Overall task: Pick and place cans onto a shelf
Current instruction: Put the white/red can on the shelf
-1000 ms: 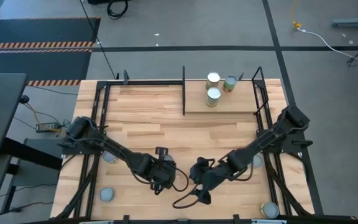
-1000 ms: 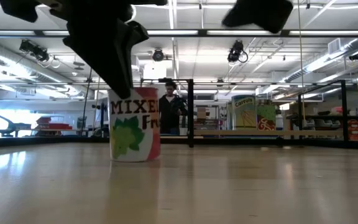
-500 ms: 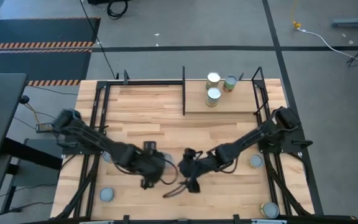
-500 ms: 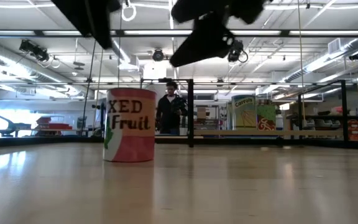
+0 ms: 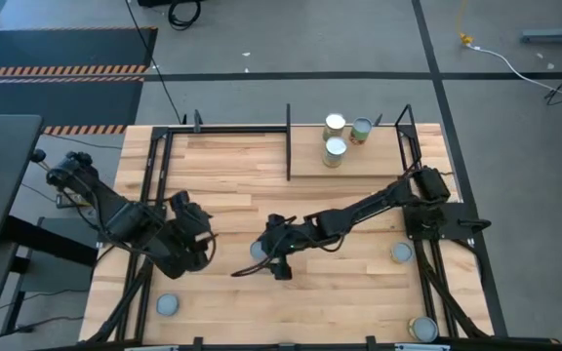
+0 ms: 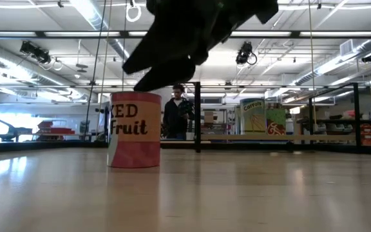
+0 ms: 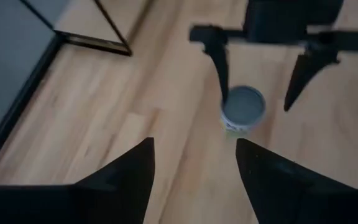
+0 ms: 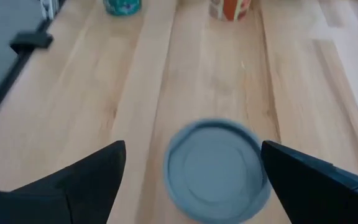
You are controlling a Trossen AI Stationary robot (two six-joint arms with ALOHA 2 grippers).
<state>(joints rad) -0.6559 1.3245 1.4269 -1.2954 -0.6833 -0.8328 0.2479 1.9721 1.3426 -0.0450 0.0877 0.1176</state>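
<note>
A can [image 5: 257,252] with a red-and-green "Fruit" label [image 6: 134,129] stands upright on its base in the middle of the table. My right gripper [image 5: 265,250] is open just above it, one finger on either side of its grey lid [image 8: 219,168]; the left wrist view shows those fingers flanking the can [image 7: 243,107]. My left gripper [image 5: 206,239] is open and holds nothing, to the can's left [image 7: 194,168]. The shelf [image 5: 369,161], a light board with black uprights, holds three cans [image 5: 335,148] at the far right.
Loose cans stand near the front left [image 5: 167,305], at the right [image 5: 401,253] and at the front right corner [image 5: 422,329]. Black frame rails [image 5: 154,166] run along both table sides. A person [image 6: 176,116] stands in the room beyond the table.
My left gripper has opened, risen from the fruit can and drawn back toward the table's left edge. The can stays upright, turned a little and shifted slightly. My right gripper has swung toward the table's left and come down over the can.
</note>
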